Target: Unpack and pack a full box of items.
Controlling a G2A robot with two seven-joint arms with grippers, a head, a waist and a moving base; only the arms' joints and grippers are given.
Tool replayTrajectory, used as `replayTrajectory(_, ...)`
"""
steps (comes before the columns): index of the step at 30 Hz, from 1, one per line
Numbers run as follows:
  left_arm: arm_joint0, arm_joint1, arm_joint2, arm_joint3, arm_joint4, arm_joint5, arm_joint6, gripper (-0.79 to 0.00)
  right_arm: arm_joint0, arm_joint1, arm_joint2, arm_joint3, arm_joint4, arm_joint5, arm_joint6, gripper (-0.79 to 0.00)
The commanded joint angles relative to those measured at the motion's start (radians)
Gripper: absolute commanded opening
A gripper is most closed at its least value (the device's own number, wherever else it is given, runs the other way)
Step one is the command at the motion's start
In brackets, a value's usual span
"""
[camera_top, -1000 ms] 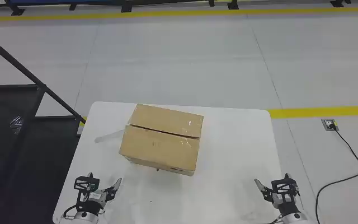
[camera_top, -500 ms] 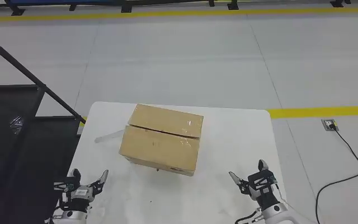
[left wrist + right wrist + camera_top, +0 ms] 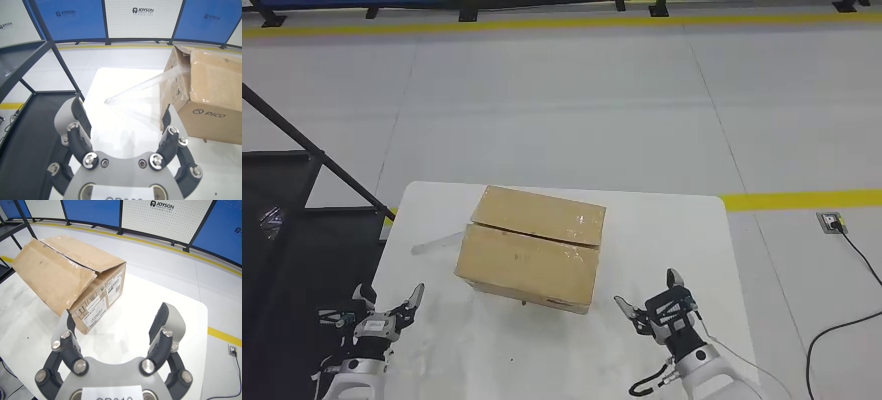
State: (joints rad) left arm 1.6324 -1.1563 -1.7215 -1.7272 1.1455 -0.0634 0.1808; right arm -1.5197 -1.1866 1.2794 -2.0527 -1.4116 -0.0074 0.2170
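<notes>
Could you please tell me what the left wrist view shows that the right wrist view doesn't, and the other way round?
Left wrist view, not the right: the open left gripper, a black rack beside the table, and a loose strip of clear tape trailing from the end of the cardboard box down to the tabletop.

Right wrist view, not the left: the open right gripper, the box end carrying printed labels, the seam between its top flaps, and a power socket on the floor.

Both: the box on the white table, with blue and white panels behind.
</notes>
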Motion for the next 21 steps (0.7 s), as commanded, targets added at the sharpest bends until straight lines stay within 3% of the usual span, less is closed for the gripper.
replayTrajectory(1, -0.007, 0.0, -0.001, 0.004, 0.001, 0.005, -0.002, 0.0, -0.005, -0.001, 0.003, -0.001, 0.031, -0.008, -0.008, 0.0)
replayTrajectory(6, -0.12, -0.003, 0.03, 0.068, -0.002, -0.001, -0.039, 0.0, 0.048, -0.005, 0.04, 0.033, 0.318, -0.123, 0.037, 0.0)
replayTrajectory(10, -0.217, -0.006, 0.072, 0.147, 0.011, -0.022, -0.044, 0.0, 0.157, -0.014, 0.013, 0.109, 0.515, -0.191, 0.136, 0.0)
replayTrajectory(14, -0.325, -0.01, 0.126, 0.263, 0.029, -0.057, -0.043, 0.0, 0.291, -0.025, -0.005, 0.225, 0.663, -0.196, 0.202, 0.0)
replayTrajectory(21, -0.391, -0.018, 0.192, 0.344, 0.048, -0.112, -0.006, 0.0, 0.427, -0.034, -0.029, 0.362, 0.871, -0.25, 0.34, 0.0)
